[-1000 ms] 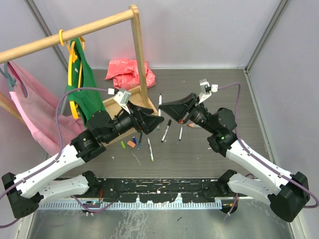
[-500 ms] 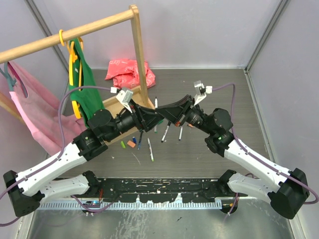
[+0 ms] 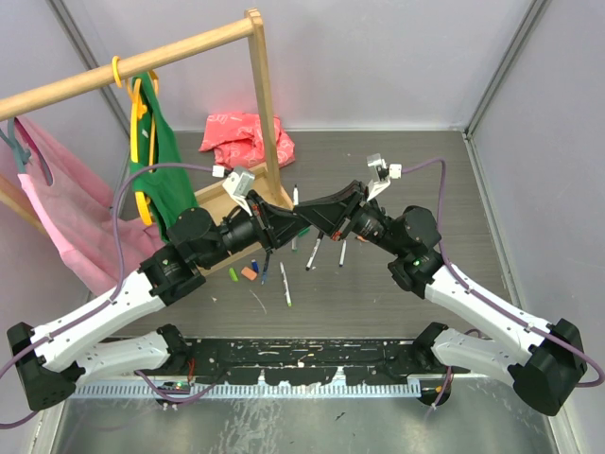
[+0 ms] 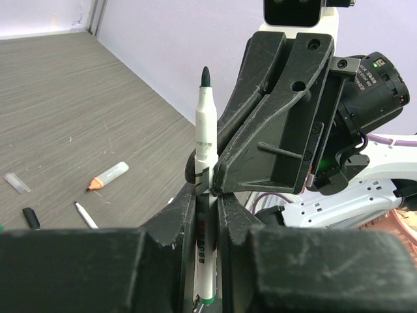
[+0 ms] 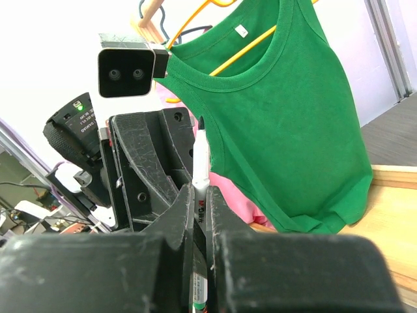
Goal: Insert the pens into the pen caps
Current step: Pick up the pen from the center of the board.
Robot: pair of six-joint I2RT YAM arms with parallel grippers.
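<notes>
**Landmark:** wooden rack (image 3: 264, 95).

**Left gripper** (image 4: 207, 203): the jaws are drawn in onto the barrel of one pen (image 4: 206, 124), with a finger pressing on each side. In the left wrist view the pen stands upright, with a white barrel and its black tip uppermost.

**Right gripper** (image 5: 199, 202): the jaws are clamped tight on the same pen. Its hold is just above the left gripper's. The two sets of fingertips sit very close together, and whether they touch cannot be confirmed.

**Position of held pen:** it is in the air over the table (image 3: 425, 170), just right of the foot of the rack's post. Both grippers meet there nose to nose.

**Loose pens** (image 3: 313, 253): several lie flat on the table, right of the rack's base and nearer than it.

**Caps** (image 3: 249, 272): small green, orange and blue pieces lie together on the table, just on the near side of the rack's base. They are apart from the held pen.

**Other items:** a green top (image 3: 161, 161) hangs from the rack's rail on a yellow hanger. A red bag (image 3: 241, 137) lies beside the post, on its far left side.
</notes>
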